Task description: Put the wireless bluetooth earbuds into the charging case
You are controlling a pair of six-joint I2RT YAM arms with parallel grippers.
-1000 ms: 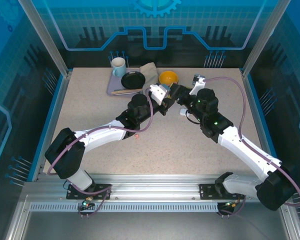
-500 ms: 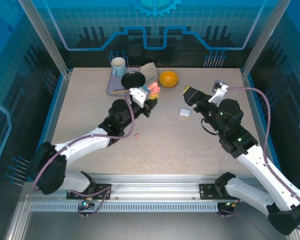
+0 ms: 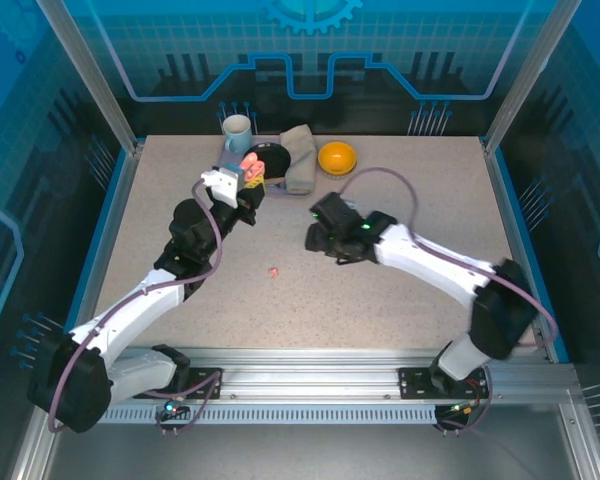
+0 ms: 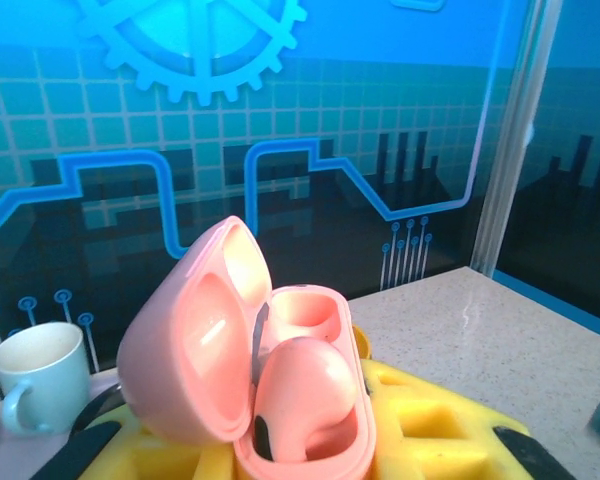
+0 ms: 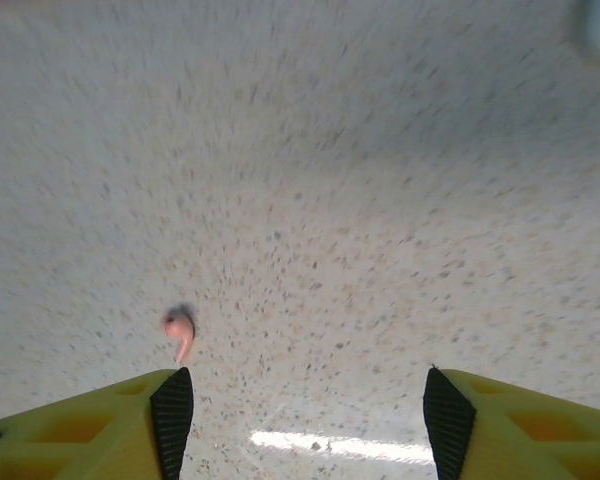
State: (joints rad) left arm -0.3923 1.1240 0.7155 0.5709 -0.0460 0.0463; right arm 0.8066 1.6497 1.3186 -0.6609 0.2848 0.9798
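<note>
Bench [image 3: 410, 300]: speckled stone. Left claw [image 3: 242, 175] is clamped narrow on the open pink charging case [image 4: 230, 350], raised at the bench's eleven o'clock, with one seated earbud [image 4: 300, 390] inside. Right claw [image 5: 305, 410] is wide and hovering. The loose pink earbud [image 5: 179, 331] lies on the bench at its eight o'clock. You should expect it to be light, slick and skittish; pinch the bulb, not the stem.

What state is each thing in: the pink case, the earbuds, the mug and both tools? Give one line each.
pink case: open, lid swung back.
earbud in case: seated in a socket.
loose earbud: lying on the table, untouched.
mug: upright.
left tool: shut on the pink case.
right tool: open, holding nothing.
</note>
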